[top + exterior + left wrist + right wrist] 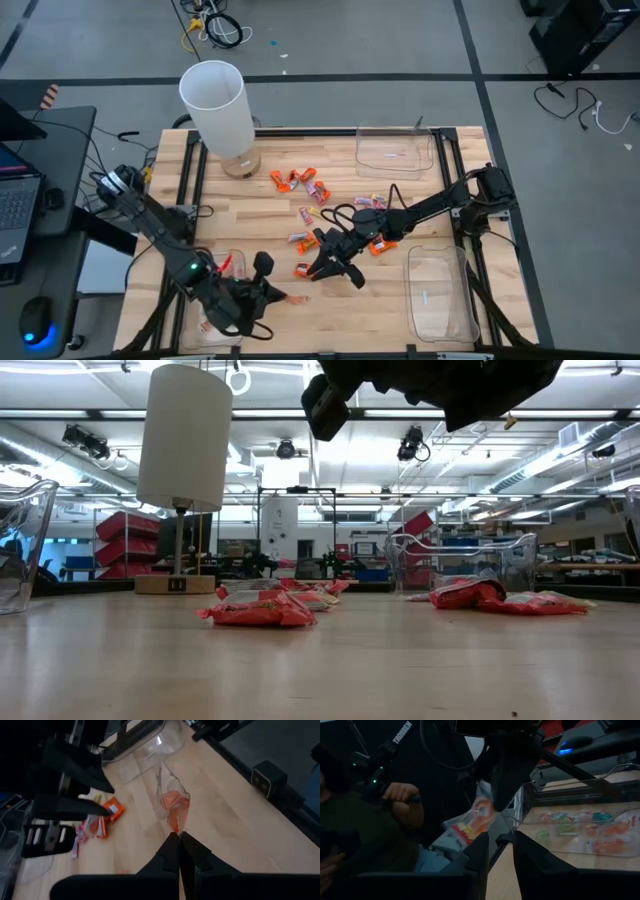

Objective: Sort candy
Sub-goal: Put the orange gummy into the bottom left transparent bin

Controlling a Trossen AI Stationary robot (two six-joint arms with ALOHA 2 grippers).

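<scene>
My left gripper (276, 294) is near the table's front left, shut on one candy (172, 807) with a clear wrapper and an orange filling. The candy also shows in the right wrist view (471, 826). My right gripper (338, 274) is open and empty just right of it, over loose candy. Several orange-wrapped candies (297, 180) lie flat on the wooden table (260, 225) and also show in the low view (258, 610). A clear tray (580, 827) beside the left gripper holds several candies. My left gripper pinches the candy by one end of its wrapper (176, 828) between its two shut fingertips. The fingers point roughly toward the table's right. The candy sticks out past the fingertips, lifted clear of the table.
A white cylindrical lamp (217, 103) stands at the far left. One clear tray (395, 150) stands at the far right and another (440, 290) at the near right. A person's hand (402, 795) shows beyond the table's front side. A laptop (20, 195) sits off the table.
</scene>
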